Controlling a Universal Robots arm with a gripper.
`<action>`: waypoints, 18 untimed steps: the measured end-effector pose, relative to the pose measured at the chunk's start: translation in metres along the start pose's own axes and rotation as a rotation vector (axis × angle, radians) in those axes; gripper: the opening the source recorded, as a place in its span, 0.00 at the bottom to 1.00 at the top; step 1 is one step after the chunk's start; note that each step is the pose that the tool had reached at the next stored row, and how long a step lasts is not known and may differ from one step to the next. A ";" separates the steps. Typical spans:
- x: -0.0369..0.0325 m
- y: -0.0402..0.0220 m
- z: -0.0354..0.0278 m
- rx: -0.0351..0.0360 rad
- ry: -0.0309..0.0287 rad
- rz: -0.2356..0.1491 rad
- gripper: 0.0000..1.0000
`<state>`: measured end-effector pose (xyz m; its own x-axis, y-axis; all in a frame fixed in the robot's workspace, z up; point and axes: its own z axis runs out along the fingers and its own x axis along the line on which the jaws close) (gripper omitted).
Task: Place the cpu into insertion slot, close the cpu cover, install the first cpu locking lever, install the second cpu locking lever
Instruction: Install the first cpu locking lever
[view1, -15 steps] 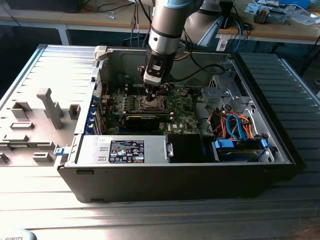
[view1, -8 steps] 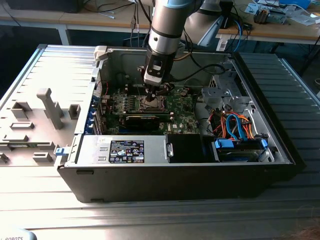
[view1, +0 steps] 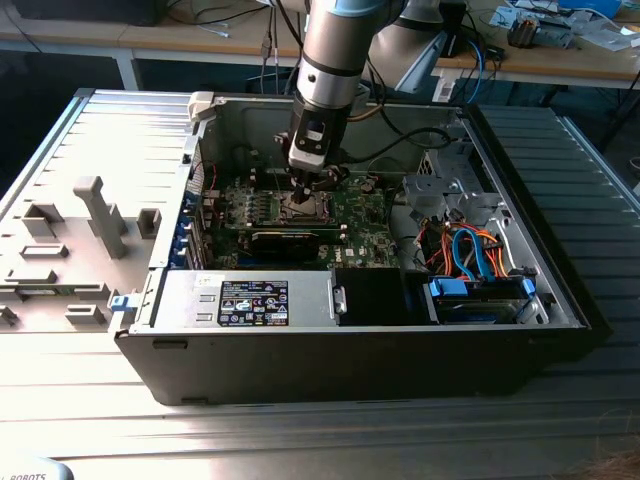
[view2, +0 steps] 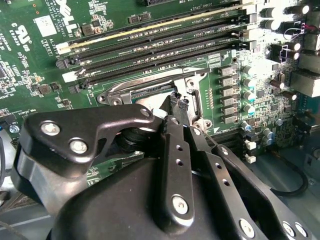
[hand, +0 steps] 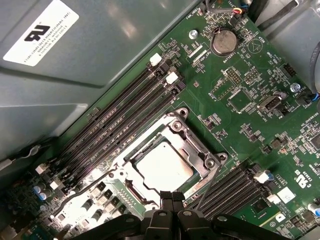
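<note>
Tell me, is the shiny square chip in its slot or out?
In. The cpu lies flat inside the insertion slot, its silver face showing through the cut-out of the cpu cover.

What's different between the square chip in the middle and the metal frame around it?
The cpu is a solid, plain square; the cpu cover is a frame with a cut-out middle. The cpu sits in the centre; the cpu cover lies around its edges. The cpu looks bright, the cpu cover darker. Both are silver-grey metal and lie flat.
</note>
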<state>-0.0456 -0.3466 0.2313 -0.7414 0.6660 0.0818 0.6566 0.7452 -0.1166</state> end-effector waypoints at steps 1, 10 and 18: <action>0.0000 0.0000 0.0000 0.0001 -0.0002 -0.001 0.11; 0.0000 0.0000 0.0000 0.0011 -0.0015 -0.013 0.11; 0.0000 0.0000 0.0000 0.0020 -0.0029 -0.025 0.11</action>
<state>-0.0456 -0.3466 0.2313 -0.7581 0.6470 0.0818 0.6374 0.7616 -0.1165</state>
